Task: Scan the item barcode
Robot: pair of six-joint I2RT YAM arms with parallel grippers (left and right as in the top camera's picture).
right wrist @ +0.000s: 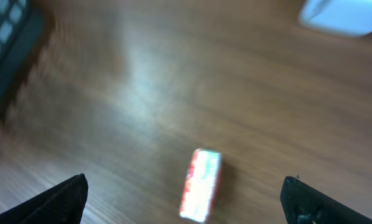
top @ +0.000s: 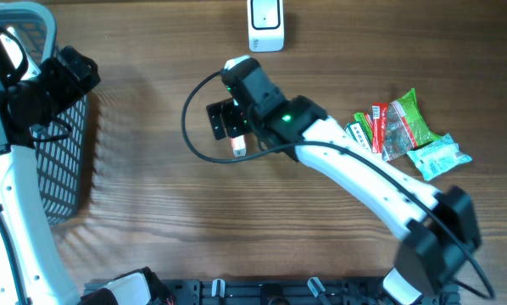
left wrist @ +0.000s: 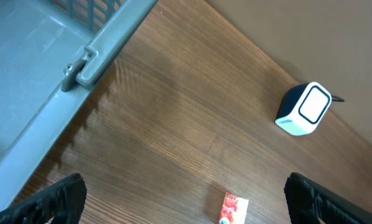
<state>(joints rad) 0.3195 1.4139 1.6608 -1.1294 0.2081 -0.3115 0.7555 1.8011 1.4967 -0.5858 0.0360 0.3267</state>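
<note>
Left end effector [left wrist: 186, 196], right end effector [right wrist: 185, 200] both wide; red packet [right wrist: 200, 185] lies loose; snack pile [top: 410, 135] only overhead

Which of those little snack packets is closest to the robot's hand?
The small red-and-white packet, lying alone right by the open right hand. The other packets sit heaped together, well away from it.

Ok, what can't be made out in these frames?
- Small packet: right wrist view is motion-blurred, print and barcode unreadable; left wrist view cuts it at the bottom edge; overhead, too small.
- Scanner: blurred and cut by the top edge in right wrist view.
- Basket inside: mostly covered by the left arm overhead.
</note>
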